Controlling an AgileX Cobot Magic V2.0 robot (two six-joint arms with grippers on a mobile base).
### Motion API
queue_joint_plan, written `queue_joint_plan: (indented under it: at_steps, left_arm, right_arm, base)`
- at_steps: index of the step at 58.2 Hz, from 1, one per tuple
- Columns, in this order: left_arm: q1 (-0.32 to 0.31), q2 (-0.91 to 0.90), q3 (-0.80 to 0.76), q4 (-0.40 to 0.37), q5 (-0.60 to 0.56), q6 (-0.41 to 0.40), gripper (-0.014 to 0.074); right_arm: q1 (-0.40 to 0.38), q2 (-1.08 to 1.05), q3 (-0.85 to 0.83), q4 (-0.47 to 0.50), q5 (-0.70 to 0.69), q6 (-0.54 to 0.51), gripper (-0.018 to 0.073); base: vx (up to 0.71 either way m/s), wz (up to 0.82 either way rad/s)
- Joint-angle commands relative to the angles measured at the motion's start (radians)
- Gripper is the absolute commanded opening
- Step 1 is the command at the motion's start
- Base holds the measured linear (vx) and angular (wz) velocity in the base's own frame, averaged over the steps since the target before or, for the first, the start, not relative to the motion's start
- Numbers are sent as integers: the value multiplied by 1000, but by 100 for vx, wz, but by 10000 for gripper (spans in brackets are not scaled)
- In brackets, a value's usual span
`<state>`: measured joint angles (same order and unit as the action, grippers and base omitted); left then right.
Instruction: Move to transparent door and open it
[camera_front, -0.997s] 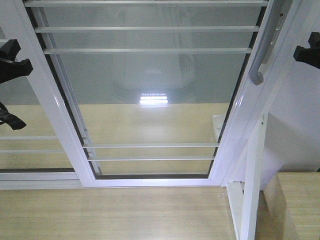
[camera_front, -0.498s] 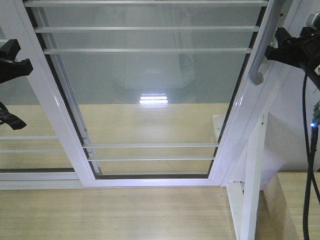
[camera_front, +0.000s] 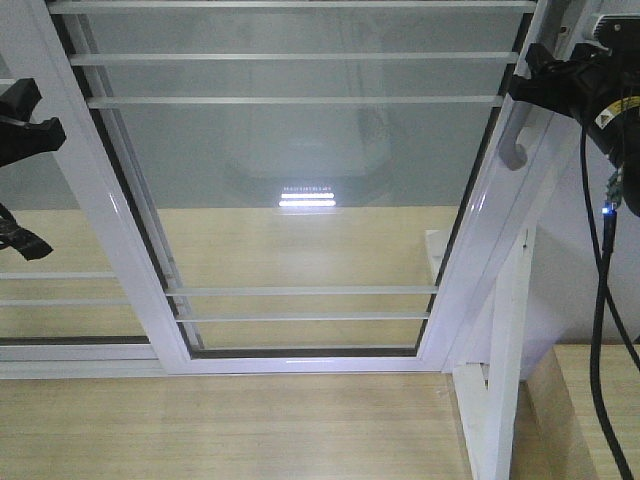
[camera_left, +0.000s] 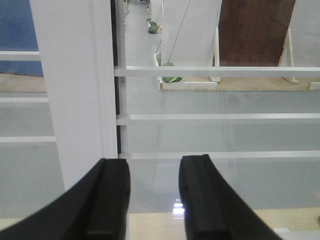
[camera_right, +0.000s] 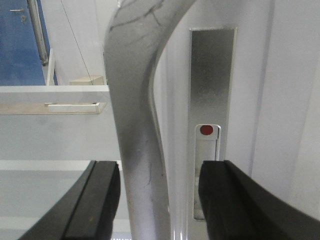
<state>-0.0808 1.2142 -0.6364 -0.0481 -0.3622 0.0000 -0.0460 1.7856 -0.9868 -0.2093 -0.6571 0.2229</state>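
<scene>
The transparent door, a tall sliding clear-glass panel in a white frame with thin horizontal white bars, fills the middle of the front view, its bottom rail meeting the pale wooden floor. Its long curved grey metal pull handle runs down the right stile, at the upper right. My right gripper is up at that handle. In the right wrist view the fingers are apart and straddle the handle, with the left finger just beside it and a visible gap between the handle and the right finger; I cannot tell whether either one touches. Just right of the handle, a brushed silver lock plate on the stile shows a small red dot. A black cable hangs down from my right arm.

My left gripper is at the left edge of the scene, fingers apart with nothing between them, facing a white upright stile and the glass beside it.
</scene>
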Motion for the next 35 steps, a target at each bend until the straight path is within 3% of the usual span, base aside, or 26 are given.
queue_joint_plan:
  at_steps: [1,35]
  left_arm:
    - [0,-20,-38,-2,-90,-6,386]
    - [0,-5,-38,-2,-88,-10,386]
  right_arm:
    - [-3,-21,-50,-2,-90,6,438]
    - [24,65,-79,-58,-177,1,438]
  base:
    - [0,0]
    - [0,0]
